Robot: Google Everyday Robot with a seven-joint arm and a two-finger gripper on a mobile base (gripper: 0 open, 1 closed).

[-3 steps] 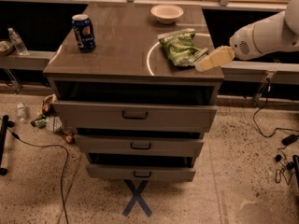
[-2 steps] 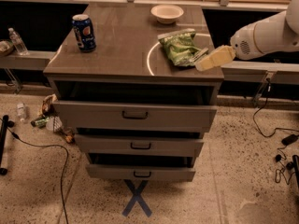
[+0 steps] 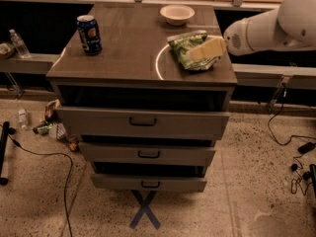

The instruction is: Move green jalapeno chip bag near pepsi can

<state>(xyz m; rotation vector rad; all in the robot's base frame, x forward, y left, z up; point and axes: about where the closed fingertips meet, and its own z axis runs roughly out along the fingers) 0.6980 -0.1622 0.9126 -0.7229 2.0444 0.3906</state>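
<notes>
Light-green foil, the green jalapeno chip bag point(image 3: 180, 49) lay crumpled at the tabletop's point(image 3: 128, 53) right front, well apart from the pepsi can point(image 3: 89, 34) standing far left. In the camera view my gripper point(image 3: 208, 48) sat over the bag's right side; whether the jaws were open or gripping it I could not tell. I judged the task a grasp of the bag, then a carry leftward. The white bowl point(image 3: 177, 14) behind looked empty. The three drawers point(image 3: 143, 123) stood ajar, insides dark.

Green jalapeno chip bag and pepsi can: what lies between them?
In the camera view, only bare cabinet top with a thin white arc; the gripper hangs over the bag.
</notes>
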